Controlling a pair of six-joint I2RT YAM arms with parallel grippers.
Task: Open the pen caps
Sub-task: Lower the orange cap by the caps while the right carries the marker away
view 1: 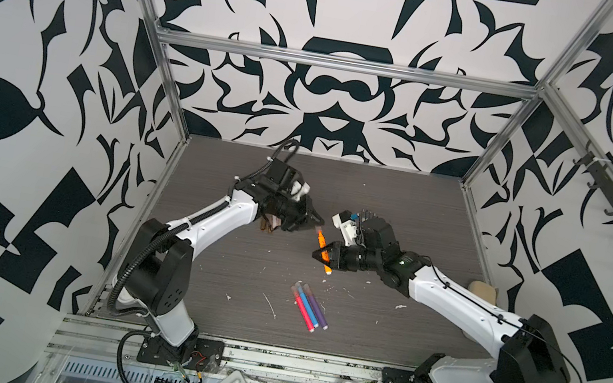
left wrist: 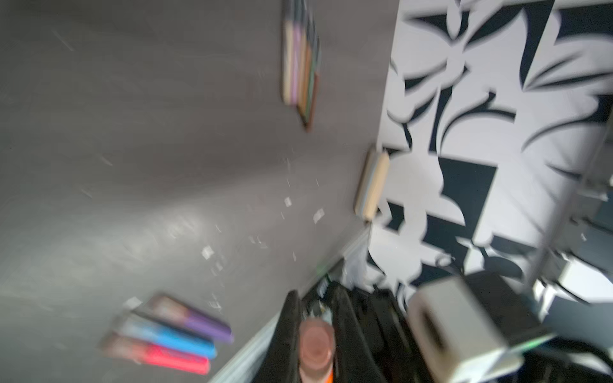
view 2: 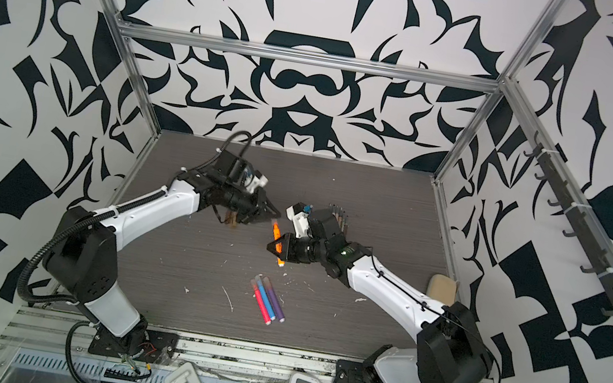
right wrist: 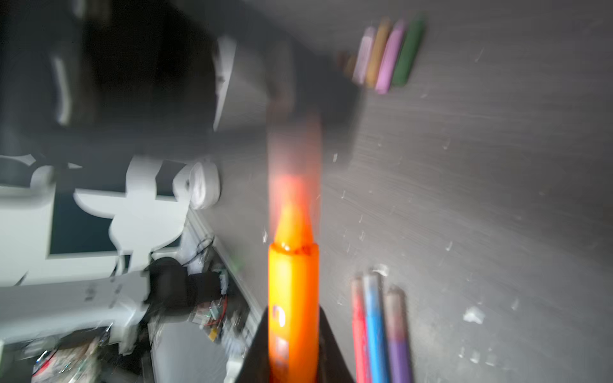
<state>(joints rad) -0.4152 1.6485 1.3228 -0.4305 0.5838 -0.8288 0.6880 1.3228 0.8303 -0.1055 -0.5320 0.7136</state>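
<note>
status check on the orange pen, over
Left claw shut on cap, right claw shut on orange pen. Cap at the pen's tip, blurred, can't tell if off. Three pens lie apart, not in the way.

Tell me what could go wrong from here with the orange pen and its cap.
1. The right claw grips the orange pen around its barrel; a skewed pull might twist it loose.
2. The left claw pinches the peach cap at its tips; the cap may slip out and roll away.
3. Both wrist views are blurred, so it is unclear whether the cap is fully off; a dropped cap might scatter the three pens lying nearby.
</note>
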